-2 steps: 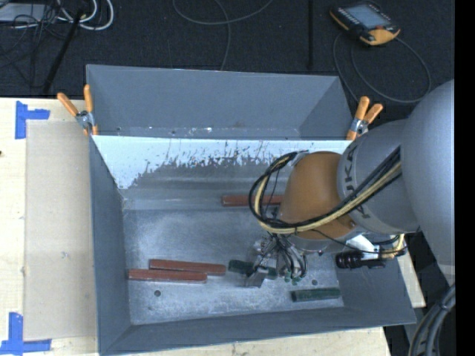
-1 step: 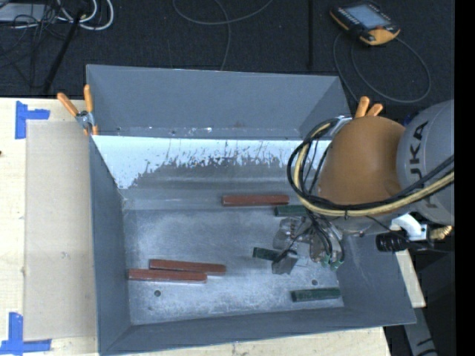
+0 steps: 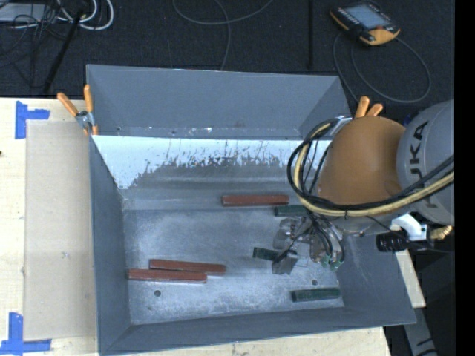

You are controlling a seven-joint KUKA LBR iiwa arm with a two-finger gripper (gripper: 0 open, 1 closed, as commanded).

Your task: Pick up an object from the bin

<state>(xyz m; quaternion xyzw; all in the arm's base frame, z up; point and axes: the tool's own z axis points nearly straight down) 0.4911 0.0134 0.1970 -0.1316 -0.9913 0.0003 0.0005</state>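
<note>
**Hand (image 3: 291,259) low on the right of the bin (image 3: 107,221), short green bar (image 3: 266,254) at its tip**

Hand is down near the bin's floor, right of centre. It comes in from the right beneath the orange cover (image 3: 360,165), with black and yellow cables (image 3: 300,176) looped round the wrist. Apart or together? Cannot tell, because the wiring crowds the tip. What does show is the short green bar on the floor just left of the hand. It is a little tilted, and its right end touches or all but touches the tip. Whether it is actually gripped cannot be made out.

Now from the front wall back. Nearest, close to the front wall and below the hand, the front green bar (image 3: 315,295) lies flat and apart from the hand.

Over on the left there are two brown bars, nearly parallel. The lower brown bar (image 3: 167,276) sits in front. The upper brown bar (image 3: 187,267) is just behind it and shifted to the right, and the pair touch along their long sides. Both are well apart from the hand.

Further back, past the hand, the back green bar (image 3: 288,211) pokes out from under the cables. Just beyond it and to its left, the far brown bar (image 3: 254,199) lies along the foot of the scratched back wall.
</note>
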